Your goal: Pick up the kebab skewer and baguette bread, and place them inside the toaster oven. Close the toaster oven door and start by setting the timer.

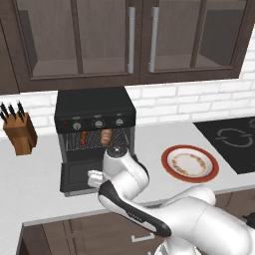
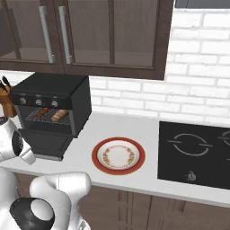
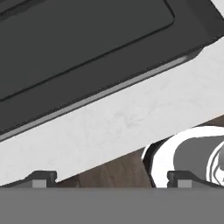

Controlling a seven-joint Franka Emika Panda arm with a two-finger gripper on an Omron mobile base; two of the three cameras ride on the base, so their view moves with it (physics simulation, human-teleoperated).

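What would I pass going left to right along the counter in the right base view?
Knife block → toaster oven with its door dropped open, the kebab skewer and baguette bread on its rack → patterned plate → black cooktop.

Skewer [image 1: 83, 139] and bread [image 1: 106, 136] in oven [image 1: 94, 107]

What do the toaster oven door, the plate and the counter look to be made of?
Toaster oven door: matt black metal, seemingly, framing a dark glass pane with a thin silvery edge strip. Plate: glazed ceramic by its white centre, floral ring and red rim. Counter: pale, faintly mottled stone or laminate; which, the rendering leaves open.
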